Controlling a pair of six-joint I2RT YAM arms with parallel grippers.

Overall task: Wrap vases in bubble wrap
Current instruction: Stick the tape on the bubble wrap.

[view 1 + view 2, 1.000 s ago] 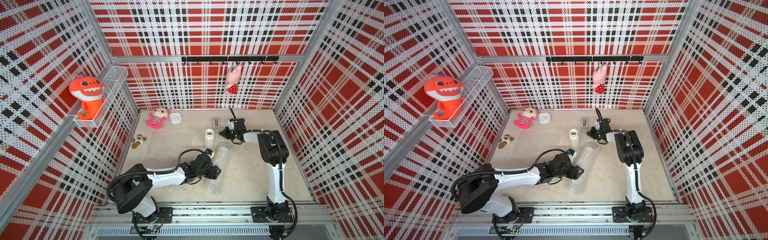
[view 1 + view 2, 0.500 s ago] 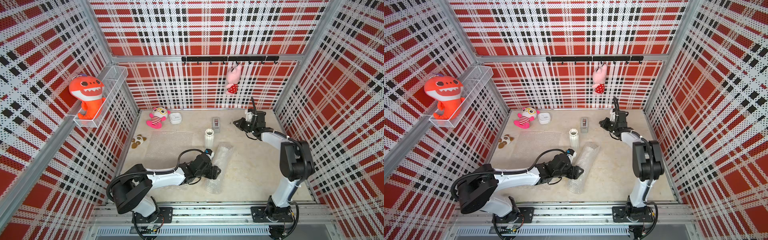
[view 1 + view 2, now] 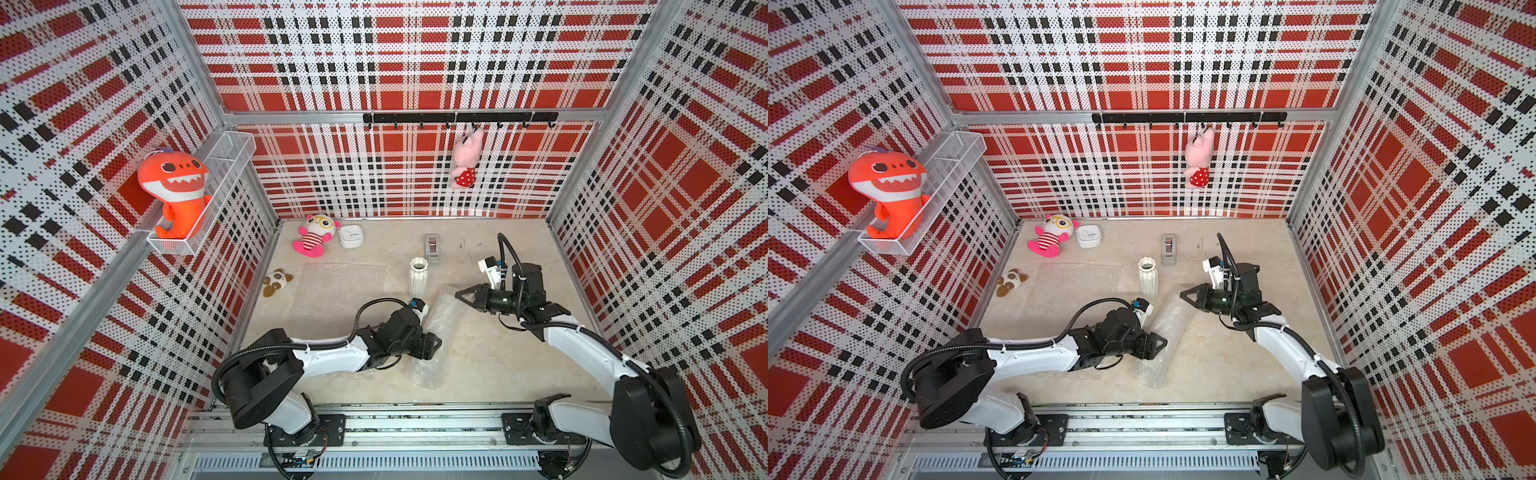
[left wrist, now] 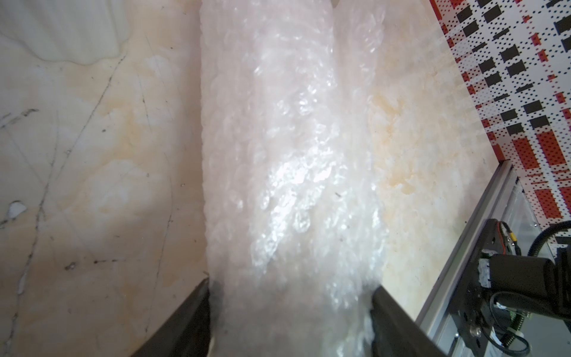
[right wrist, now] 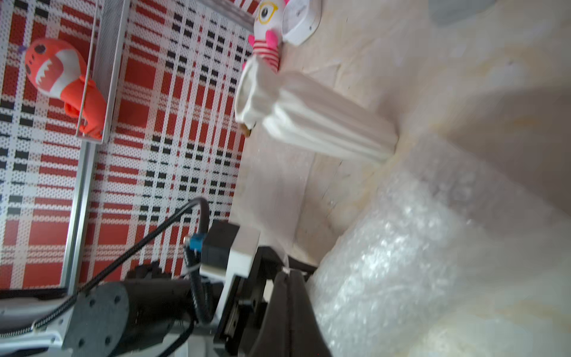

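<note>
**One vase looks rolled, second not started**

Top views: left end effector (image 3: 432,347) straddles the bubble-wrap roll (image 3: 446,318), which lies near centre and angles away to the far right. Its jaws are wide and pressed on both sides, so it is gripping the roll. Right end effector (image 3: 460,295) is closed and empty, its tip just beside the roll's far end. No vase shows through the wrap, but from the bulk I'd judge one is inside. The bare vase (image 3: 1148,279) stands upright just left of the roll's far end. The flat bubble wrap sheet (image 3: 1077,284) lies left of it, unused. The tape dispenser (image 3: 1169,248) sits just beyond the vase.

Left wrist: the roll fills the middle with a jaw touching each side. No tape visible on it. The bare vase's ribbed base is at the frame edge.

Right wrist: blurred. Shows the bare vase (image 5: 309,117), the roll and the left arm. Its own closed jaws are in frame.

Progress: about halfway, I'd say. Left to do: secure this roll, then wrap the second vase in the flat sheet.

Surface and room: beige marbled table (image 3: 498,365), scratched. Perforated red, black and white plaid walls. Wire shelf (image 3: 232,153) on the left wall holds an orange shark plush (image 3: 174,187). A pink plush (image 3: 465,160) hangs from the hook rail (image 3: 457,117) on the far wall. Far left on the table: striped plush (image 3: 313,239), white box (image 3: 351,237), panda plush (image 3: 276,281).
</note>
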